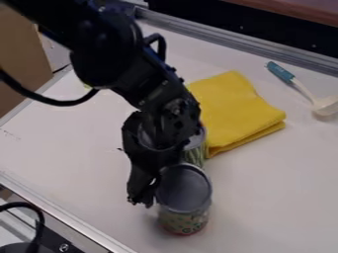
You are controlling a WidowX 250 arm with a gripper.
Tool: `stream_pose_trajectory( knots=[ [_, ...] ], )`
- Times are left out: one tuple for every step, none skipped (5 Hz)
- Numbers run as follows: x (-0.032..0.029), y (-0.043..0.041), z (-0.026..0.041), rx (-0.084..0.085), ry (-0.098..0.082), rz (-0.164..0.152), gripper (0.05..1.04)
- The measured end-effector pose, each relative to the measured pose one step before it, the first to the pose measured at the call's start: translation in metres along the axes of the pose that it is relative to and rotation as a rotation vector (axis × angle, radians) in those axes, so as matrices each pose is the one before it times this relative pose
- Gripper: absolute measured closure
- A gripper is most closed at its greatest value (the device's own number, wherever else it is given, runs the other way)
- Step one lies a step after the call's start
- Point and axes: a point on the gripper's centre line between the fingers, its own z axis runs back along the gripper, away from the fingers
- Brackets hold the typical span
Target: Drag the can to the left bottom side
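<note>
The black gripper (147,193) hangs down just left of the centre, low over the white table. Immediately to its right, a can (184,217) stands upright with a grey top and a patterned, light-coloured label. The gripper's lower end is against or very near the can's left side; whether they touch I cannot tell. Behind that can is a second can (194,155) with a green-striped label, largely hidden by the gripper.
A folded yellow cloth (234,113) lies right of the arm, close to the rear can. Farther right is a spatula-like utensil (297,84) with a blue handle. The white table (72,143) has a metal rim along its left front and back. A black cable loops at the lower left.
</note>
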Motion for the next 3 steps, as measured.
stream_pose_trajectory(
  knots=[
    [-0.01336, -0.01016, 0.00468, -0.0049, 0.0034, 0.0126, 0.085],
    [-0.01252, -0.00582, -0.00016, 0.0142, 0.0141, 0.0397, 0.085],
    [-0.01051, 0.00537, 0.00302, 0.0315, 0.0216, 0.0279, 0.085]
  ],
)
